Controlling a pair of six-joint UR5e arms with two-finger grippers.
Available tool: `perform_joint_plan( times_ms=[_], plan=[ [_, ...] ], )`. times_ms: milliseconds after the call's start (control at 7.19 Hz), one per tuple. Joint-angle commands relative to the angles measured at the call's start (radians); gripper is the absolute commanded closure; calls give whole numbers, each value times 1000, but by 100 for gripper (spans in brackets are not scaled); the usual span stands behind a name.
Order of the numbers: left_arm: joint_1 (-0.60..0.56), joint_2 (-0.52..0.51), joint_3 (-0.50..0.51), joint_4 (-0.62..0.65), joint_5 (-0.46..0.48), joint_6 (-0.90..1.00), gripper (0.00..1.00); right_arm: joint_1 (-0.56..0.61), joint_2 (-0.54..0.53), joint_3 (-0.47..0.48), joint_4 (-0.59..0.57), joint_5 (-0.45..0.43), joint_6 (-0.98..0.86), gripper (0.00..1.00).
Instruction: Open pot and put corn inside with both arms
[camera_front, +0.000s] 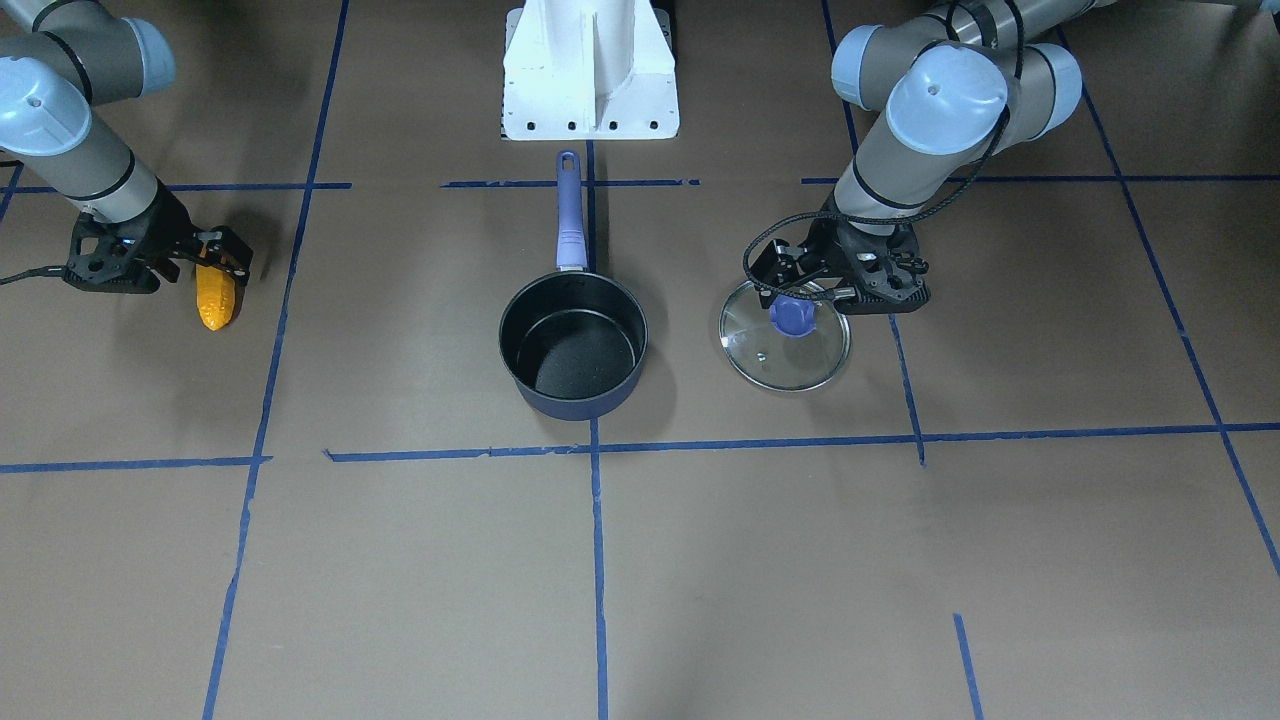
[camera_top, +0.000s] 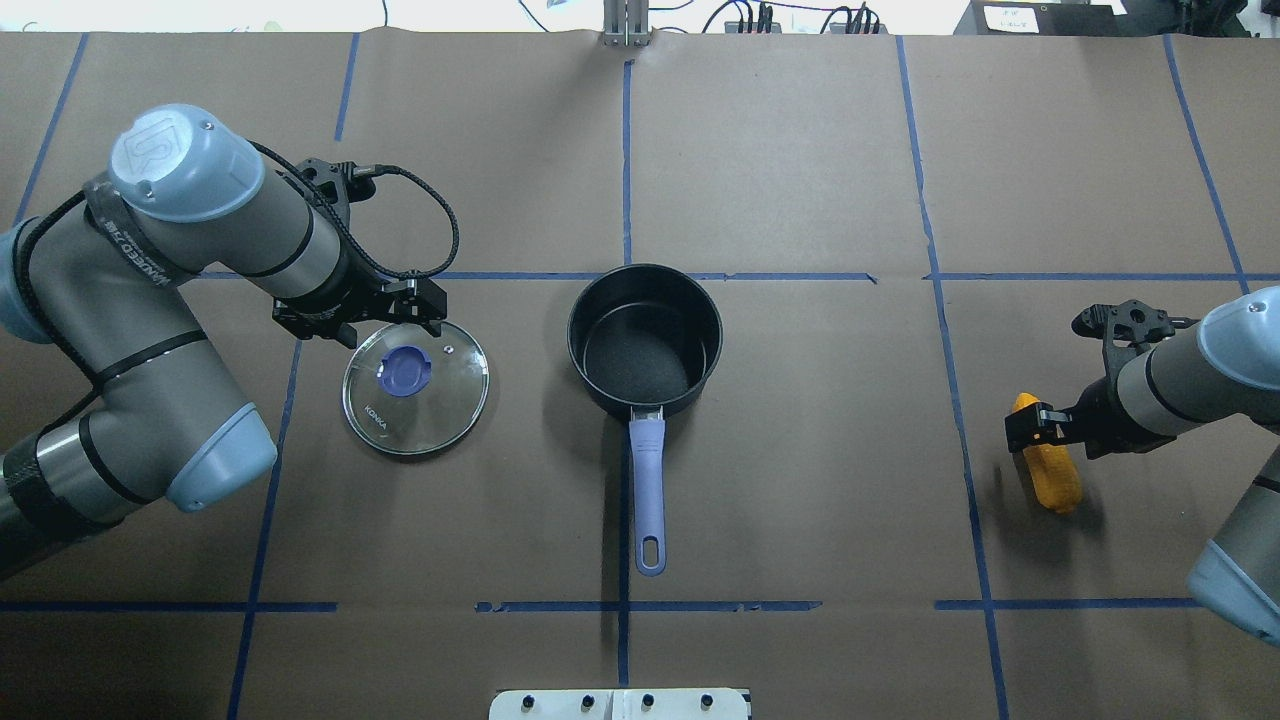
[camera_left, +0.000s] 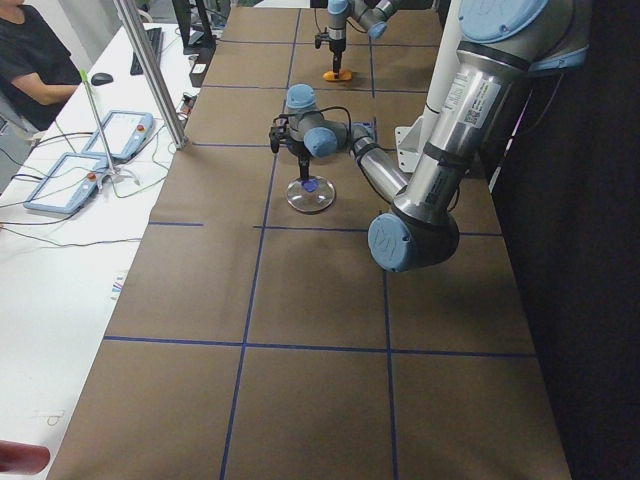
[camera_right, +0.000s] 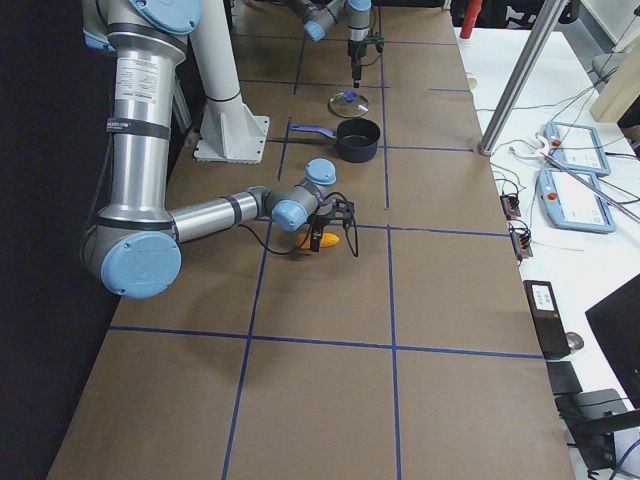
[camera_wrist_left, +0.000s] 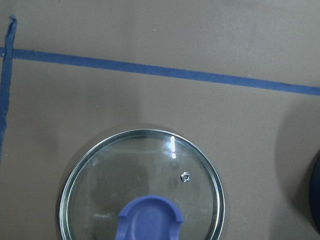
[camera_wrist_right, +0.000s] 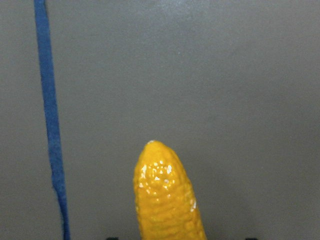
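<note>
Corn (camera_top: 1055, 480), one end hidden beneath the right tool (camera_top: 1035, 432), jaws barely visible

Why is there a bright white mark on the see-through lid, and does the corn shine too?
Left wrist view: light bounces off the glass lid as a small white streak near its rim. Right wrist view: the corn looks sharp and has tiny white sparkles near its tip. Overhead view: the lid shows hardly any glare, and the corn casts a soft, faint shadow beside it.
</note>
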Motion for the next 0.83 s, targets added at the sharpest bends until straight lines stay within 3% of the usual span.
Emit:
perform_joint_plan(
  times_ms=[0, 139, 278, 695],
  plan=[
    [-17, 1, -8, 0, 0, 1, 0, -3, -1, 0, -1, 0, 3, 74],
    [-31, 10, -37, 38, -20, 1, 0, -3, -1, 6, -1, -1, 4, 88],
    [-69, 12, -89, 133, -54, 3, 0, -2, -1, 13, -1, -2, 3, 94],
    [-131, 19, -183, 308, -65, 177, 0, 3, 1, 87, -11, 0, 3, 97]
  ],
)
